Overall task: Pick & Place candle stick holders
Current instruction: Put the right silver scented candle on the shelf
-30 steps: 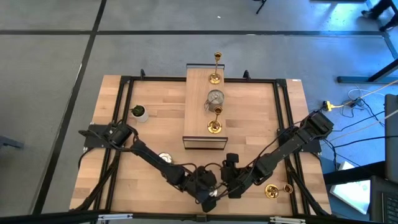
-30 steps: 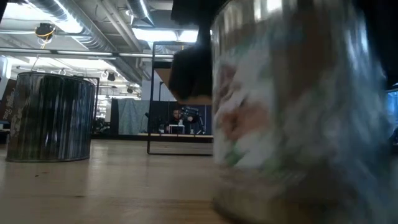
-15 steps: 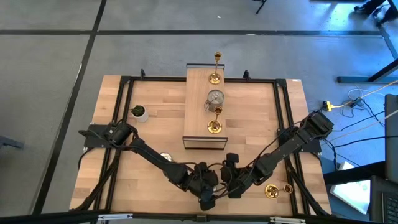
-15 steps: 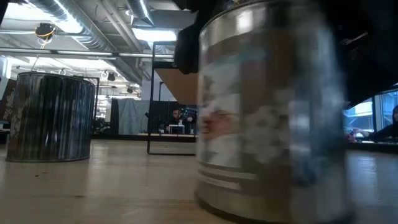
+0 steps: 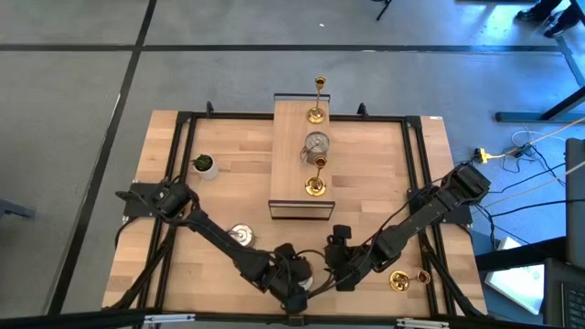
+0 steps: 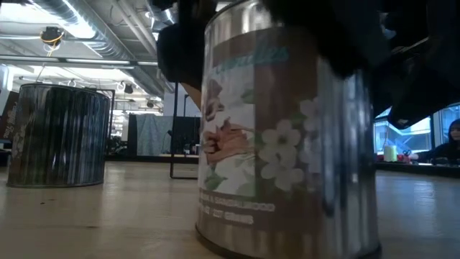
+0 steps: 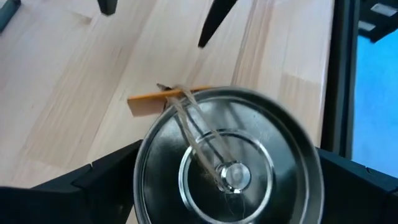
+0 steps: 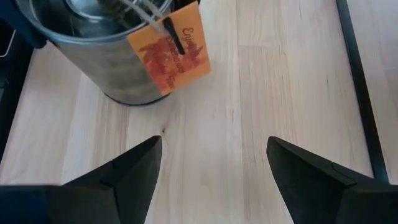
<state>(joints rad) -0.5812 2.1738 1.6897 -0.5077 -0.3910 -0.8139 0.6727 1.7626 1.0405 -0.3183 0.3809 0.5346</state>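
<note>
At the table's seven o'clock, the left gripper [image 5: 294, 294] holds its fingers [image 7: 102, 180] open at a silver holder [image 7: 227, 165]. The right gripper [image 5: 331, 272], at its five o'clock, stands wide and empty. Another silver holder [image 5: 240, 235] sits at eight o'clock.

I see a shiny round silver tin holder [image 6: 287, 137] with a brown band and white flowers with green leaves painted on it — its paper tag [image 8: 177, 53] is orange with dark writing. The table [image 5: 384, 174] is pale wood in stripes. The slim gold candlesticks [image 5: 315, 175] shine yellow.
</note>
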